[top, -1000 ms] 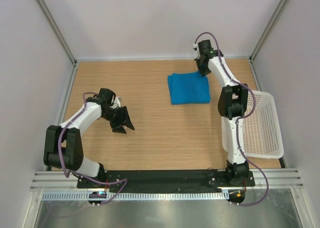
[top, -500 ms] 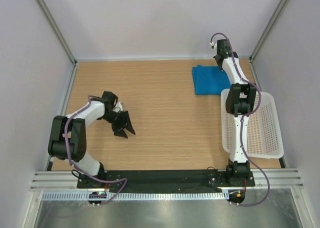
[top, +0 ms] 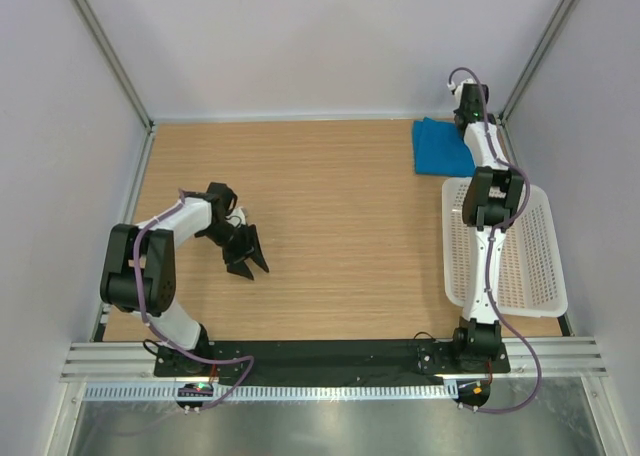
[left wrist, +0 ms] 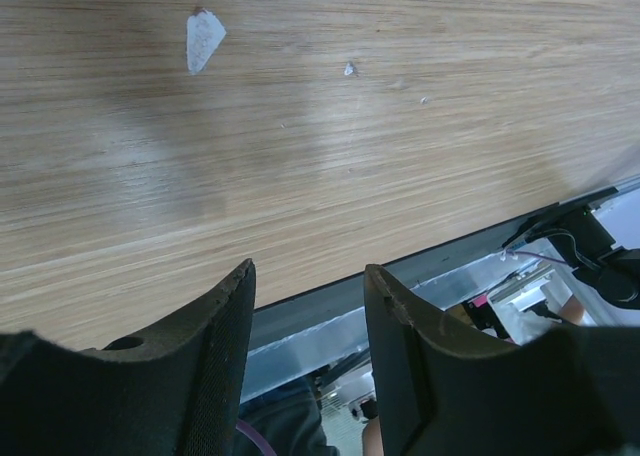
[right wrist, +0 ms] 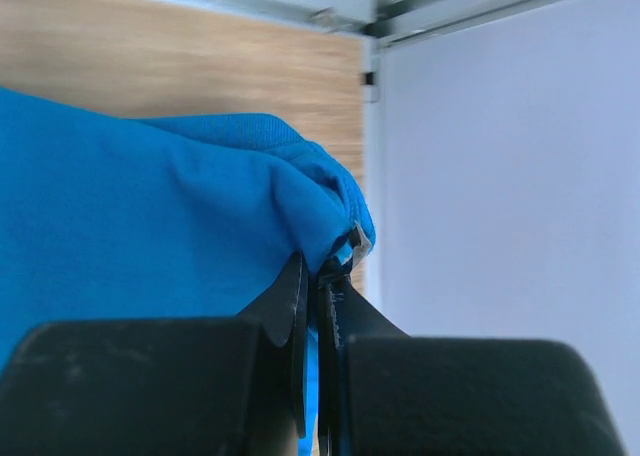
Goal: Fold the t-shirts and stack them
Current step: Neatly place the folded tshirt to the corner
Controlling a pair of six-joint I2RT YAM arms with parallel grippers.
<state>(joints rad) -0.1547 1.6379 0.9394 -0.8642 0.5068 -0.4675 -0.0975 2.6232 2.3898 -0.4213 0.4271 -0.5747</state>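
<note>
Shirt [top: 443, 148] had slid in a second from the back middle of the surface [top: 330, 226] into its far right corner, my right pincer [right wrist: 320, 276] pinching its edge; my left pincer [left wrist: 308, 276] hung spread, empty. I judged it parked for stacking

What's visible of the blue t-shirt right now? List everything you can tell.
The t-shirt is plain bright blue soft cloth with no print visible, folded into a compact, roughly rectangular bundle. It lies on the wooden table in the far right corner, near the back rail and just beyond the far end of the white basket. Whether it touches the basket is unclear. The right gripper is shut on a bunched edge of the cloth. Sleeves and collar cannot be told apart.
</note>
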